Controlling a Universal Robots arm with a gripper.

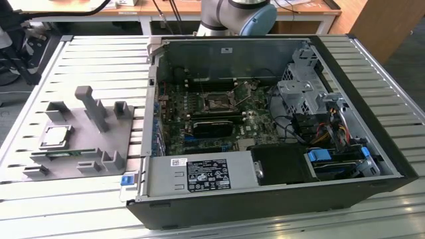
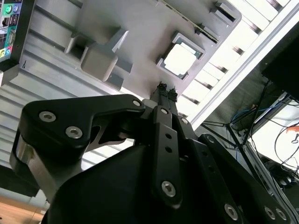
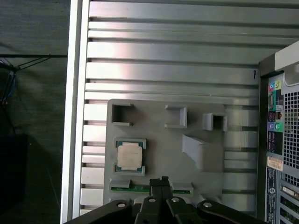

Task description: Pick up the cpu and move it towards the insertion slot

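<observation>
The open black tower computer case (image 1: pixel 265 204) lies on the slatted aluminium table (image 1: pixel 99 59). The grey plastic fixture (image 1: pixel 86 147) sits beside it, at the exterior view's left. The black two-finger gripper (image 3: pixel 159 180), fingers closed together and empty, points at the fixture edge. The square silver-framed insertion slot (image 1: pixel 217 103) sits inside the case. The flat silver-topped cpu (image 3: pixel 129 156) rests in a fixture recess.

Slatted alu table (image 1: pixel 66 214); wooden desk (image 1: pixel 312 7) behind; floor (image 3: pixel 32 93) prob. dark.
</observation>
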